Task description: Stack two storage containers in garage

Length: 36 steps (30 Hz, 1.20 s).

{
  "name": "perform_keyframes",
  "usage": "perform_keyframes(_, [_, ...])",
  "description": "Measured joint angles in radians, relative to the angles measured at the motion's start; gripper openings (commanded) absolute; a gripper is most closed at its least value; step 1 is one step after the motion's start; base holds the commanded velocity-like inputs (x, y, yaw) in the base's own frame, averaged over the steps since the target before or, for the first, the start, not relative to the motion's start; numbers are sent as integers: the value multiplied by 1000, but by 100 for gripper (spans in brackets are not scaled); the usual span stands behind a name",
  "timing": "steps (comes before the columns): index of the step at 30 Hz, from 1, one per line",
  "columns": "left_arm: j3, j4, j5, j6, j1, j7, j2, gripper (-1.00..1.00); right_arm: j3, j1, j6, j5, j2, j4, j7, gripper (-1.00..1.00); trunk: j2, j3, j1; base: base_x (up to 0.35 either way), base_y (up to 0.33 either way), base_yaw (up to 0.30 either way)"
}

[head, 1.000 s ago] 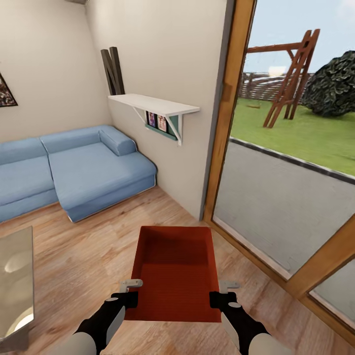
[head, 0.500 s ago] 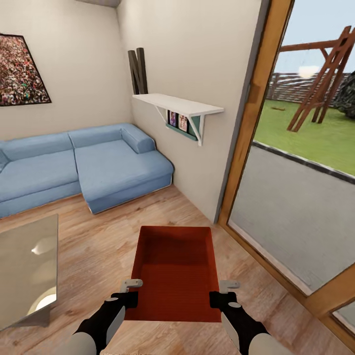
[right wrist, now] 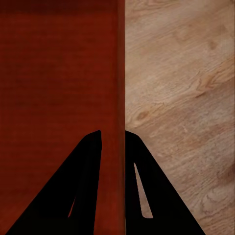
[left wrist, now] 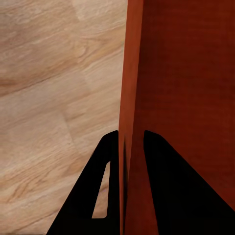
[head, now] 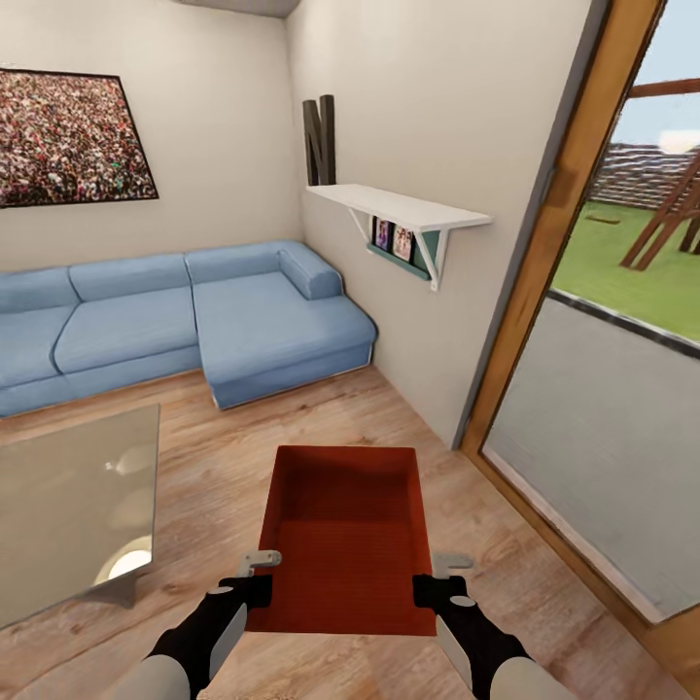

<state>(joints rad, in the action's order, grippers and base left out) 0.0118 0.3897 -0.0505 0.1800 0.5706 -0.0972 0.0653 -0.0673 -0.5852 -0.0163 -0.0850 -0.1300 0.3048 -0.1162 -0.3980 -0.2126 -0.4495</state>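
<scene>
Left jaws point(left wrist: 131, 147): I am pinching the container's left side wall, one finger inside and one outside, closed down to the wall's thickness.
Right jaws point(right wrist: 113, 142): I am clamping the opposite wall the same way, nearly closed on the thin rim.
Storage container point(head: 345, 540): I am carrying it level and empty between both arms at 6 o'clock in the head view, clear above the wood floor point(head: 214, 486).
Surroundings: I am facing the blue sofa point(head: 194, 321) at 10 o'clock, a glass desk point(head: 68, 506) at 8 o'clock, a wall shelf point(head: 394, 206) at 1 o'clock, a glass door point(head: 603, 408) at 3 o'clock.
Risk: I am gripping only thin walls; if the arms drift apart or together, the bin could slip or twist free. Turning here, I could clip the desk corner or door frame.
</scene>
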Motion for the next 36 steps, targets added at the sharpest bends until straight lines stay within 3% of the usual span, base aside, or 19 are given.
perform_keyframes(36, [0, 0, 0, 0, 0, 0, 0, -100, 0, 0, 0, 0, 0, 0, 0, -100, 0, 0, 0, 0, 0, 258])
